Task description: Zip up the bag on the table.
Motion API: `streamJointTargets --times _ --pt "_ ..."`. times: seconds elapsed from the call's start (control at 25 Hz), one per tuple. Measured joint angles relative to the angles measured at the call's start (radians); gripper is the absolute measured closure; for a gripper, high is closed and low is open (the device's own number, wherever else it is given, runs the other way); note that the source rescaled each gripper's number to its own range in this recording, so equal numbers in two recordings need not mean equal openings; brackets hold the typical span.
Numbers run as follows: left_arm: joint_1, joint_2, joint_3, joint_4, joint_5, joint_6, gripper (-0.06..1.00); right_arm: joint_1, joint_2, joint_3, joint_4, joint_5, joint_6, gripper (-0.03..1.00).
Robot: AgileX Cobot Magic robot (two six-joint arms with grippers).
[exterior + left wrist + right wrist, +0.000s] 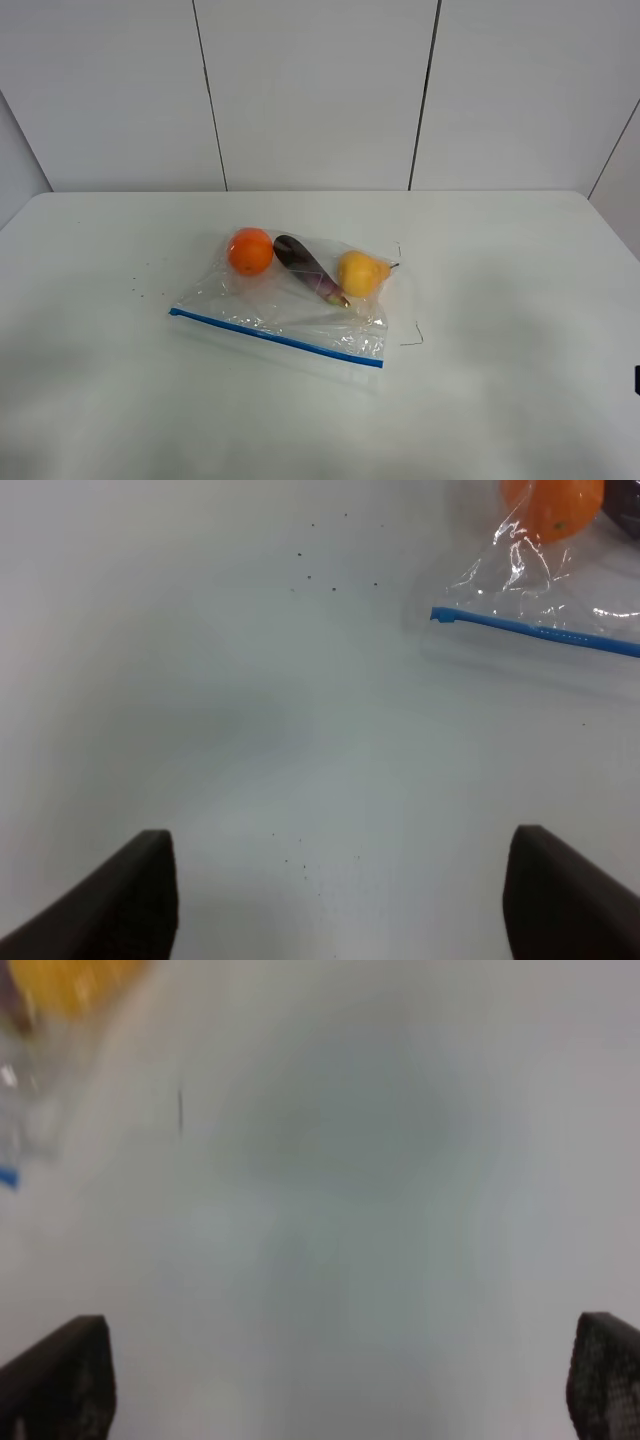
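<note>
We see the bag lying flat near the middle of the table, its blue zip strip running along the edge nearest the camera. Through the clear plastic we can make out an orange, a dark purple eggplant and a yellow pear, lined up side by side toward the far side of the bag.

In the left wrist view, our left gripper stands wide open, its two dark fingers far apart at the edges of the picture with only bare table between them. It holds nothing and touches nothing. One end of the zip strip and the orange sit ahead of it, well apart from the fingers.

In the right wrist view, which is blurred, our right gripper is likewise spread wide, fingers at either edge, empty and clear of the bag. A corner of the bag and a smear of the pear show off to one side, well away.
</note>
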Motion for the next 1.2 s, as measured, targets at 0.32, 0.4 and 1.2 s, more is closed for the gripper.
streamJointTargets --times 0.32,0.4,1.2 --pt "0.0 0.0 0.001 0.0 0.0 0.0 -0.05 0.0 -0.236 0.001 -0.004 -0.002 0.002 -0.03" --pt "0.0 0.0 0.001 0.0 0.0 0.0 -0.05 0.0 -0.236 0.001 -0.004 -0.002 0.005 -0.03" --pt "0.0 0.0 0.001 0.0 0.0 0.0 -0.05 0.0 -0.236 0.001 -0.007 -0.002 0.006 -0.03"
